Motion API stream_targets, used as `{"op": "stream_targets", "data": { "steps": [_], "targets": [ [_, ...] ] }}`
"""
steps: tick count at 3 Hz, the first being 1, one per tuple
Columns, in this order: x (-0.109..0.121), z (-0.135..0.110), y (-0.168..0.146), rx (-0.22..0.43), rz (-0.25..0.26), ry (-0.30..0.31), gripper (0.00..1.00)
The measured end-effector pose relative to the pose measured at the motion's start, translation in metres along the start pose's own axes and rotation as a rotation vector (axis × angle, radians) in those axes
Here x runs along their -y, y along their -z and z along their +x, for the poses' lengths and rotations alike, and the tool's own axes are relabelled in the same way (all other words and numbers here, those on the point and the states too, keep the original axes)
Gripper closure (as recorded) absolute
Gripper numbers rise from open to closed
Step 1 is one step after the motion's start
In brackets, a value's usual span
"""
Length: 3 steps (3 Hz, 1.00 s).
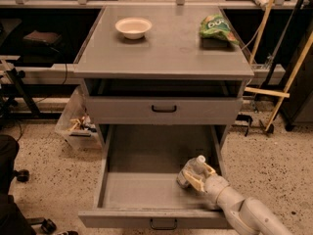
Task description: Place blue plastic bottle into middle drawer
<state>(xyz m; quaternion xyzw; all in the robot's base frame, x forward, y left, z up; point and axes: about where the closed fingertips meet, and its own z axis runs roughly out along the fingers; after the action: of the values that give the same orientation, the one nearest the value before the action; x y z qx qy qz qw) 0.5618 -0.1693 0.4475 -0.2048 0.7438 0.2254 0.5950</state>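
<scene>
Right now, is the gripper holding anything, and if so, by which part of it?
The gripper is letting go of the blue plastic bottle's body, below the white cap, low inside the open middle drawer, near the drawer's right wall.
</scene>
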Motion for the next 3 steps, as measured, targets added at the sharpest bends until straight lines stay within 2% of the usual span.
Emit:
{"op": "stream_targets", "data": {
  "steps": [1, 2, 3],
  "targets": [
    [0.0, 0.0, 0.0, 0.0, 0.0, 0.0, 0.0],
    [0.0, 0.0, 0.0, 0.0, 0.0, 0.0, 0.0],
    [-0.012, -0.046, 0.013, 0.012, 0.033, 0.072, 0.0]
  ]
}}
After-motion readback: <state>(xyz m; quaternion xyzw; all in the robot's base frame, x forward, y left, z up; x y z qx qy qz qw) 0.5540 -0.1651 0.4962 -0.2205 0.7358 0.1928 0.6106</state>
